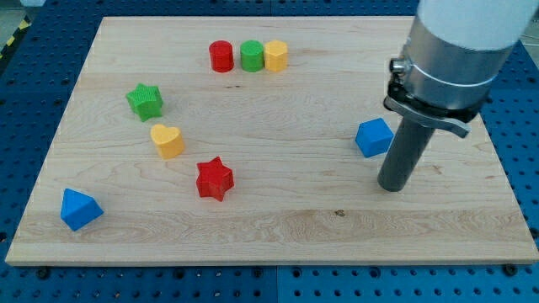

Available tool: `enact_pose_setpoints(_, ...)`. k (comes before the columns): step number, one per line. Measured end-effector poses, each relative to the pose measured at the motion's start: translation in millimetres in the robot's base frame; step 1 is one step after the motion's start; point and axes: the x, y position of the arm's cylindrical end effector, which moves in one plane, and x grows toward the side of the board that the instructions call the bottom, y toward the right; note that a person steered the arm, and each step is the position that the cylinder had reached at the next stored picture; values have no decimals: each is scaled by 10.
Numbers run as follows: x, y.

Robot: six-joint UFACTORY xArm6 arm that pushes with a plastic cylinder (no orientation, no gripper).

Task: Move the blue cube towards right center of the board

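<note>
Item: blue cube (374,137), lying toward the board's (278,227) right side, about mid-height.

My tip (392,187), a plain rod with nothing to open, close or grasp, rests just below and right of the blue cube, close beside it, contact not certain. Step judged: the cube looks nearly placed; any further nudge rightward calls for bringing the tip round to the cube's left face. Also listed, all left of the cube: red cylinder (221,56), green cylinder (251,55), yellow block (275,55), green star (145,101), yellow heart (168,140), red star (214,178), blue triangular block (80,209).
</note>
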Motion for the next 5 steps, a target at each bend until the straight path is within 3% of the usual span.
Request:
enact_pose_setpoints(3,-181,-111)
enact_pose_setpoints(5,-925,-165)
